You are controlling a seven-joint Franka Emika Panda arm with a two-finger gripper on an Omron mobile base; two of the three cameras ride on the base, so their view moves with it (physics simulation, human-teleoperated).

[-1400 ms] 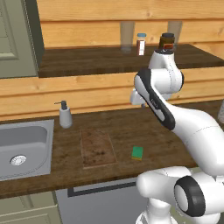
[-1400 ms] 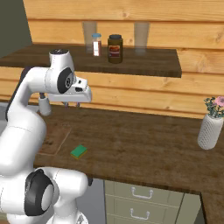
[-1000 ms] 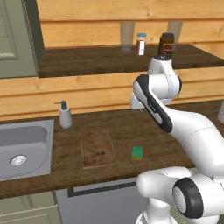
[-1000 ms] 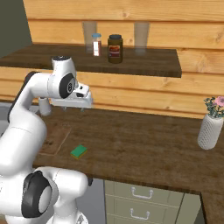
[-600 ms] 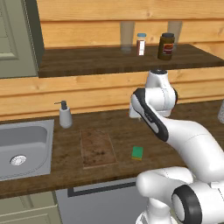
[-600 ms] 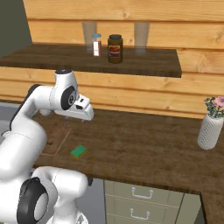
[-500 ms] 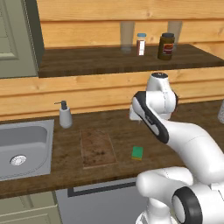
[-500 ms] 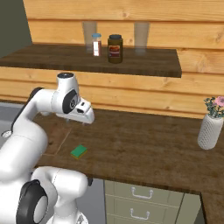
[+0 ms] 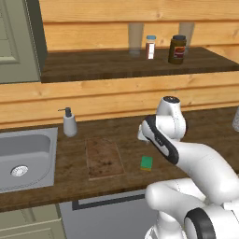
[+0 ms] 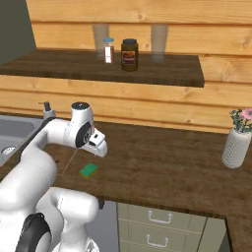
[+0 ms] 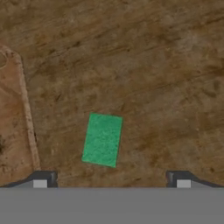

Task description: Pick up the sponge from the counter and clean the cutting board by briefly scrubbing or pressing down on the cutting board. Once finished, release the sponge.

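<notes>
the sponge (image 11: 102,140) is lying flat on the counter (image 11: 166,65), green face up, just beside the cutting board (image 9: 103,158) on its right as the left base view shows it, and apart from it by a narrow strip of bare wood. in the hand view the pincer (image 11: 111,178) is hanging above the counter and looking straight down, its two dark fingertips (image 11: 43,179) standing wide apart at the bottom edge with the sponge showing between and beyond them; the pincer is spread open and is gripping nothing, and nothing is touching the sponge. the light rim of the cutting board is running down the left side of that view. in the left base view the arm is bending forward over the counter, its wrist sitting above and slightly behind the sponge (image 9: 146,162). in the right base view the hand is hanging over the counter just behind the sponge (image 10: 89,170). a soap dispenser (image 9: 69,123) is standing by the sink (image 9: 28,154), beyond the cutting board. on the shelf (image 9: 130,63) above, a dark jar (image 9: 177,49) and a small white bottle (image 9: 150,46) are standing side by side, and a vase of flowers (image 10: 237,140) is standing at the far right of the counter.
</notes>
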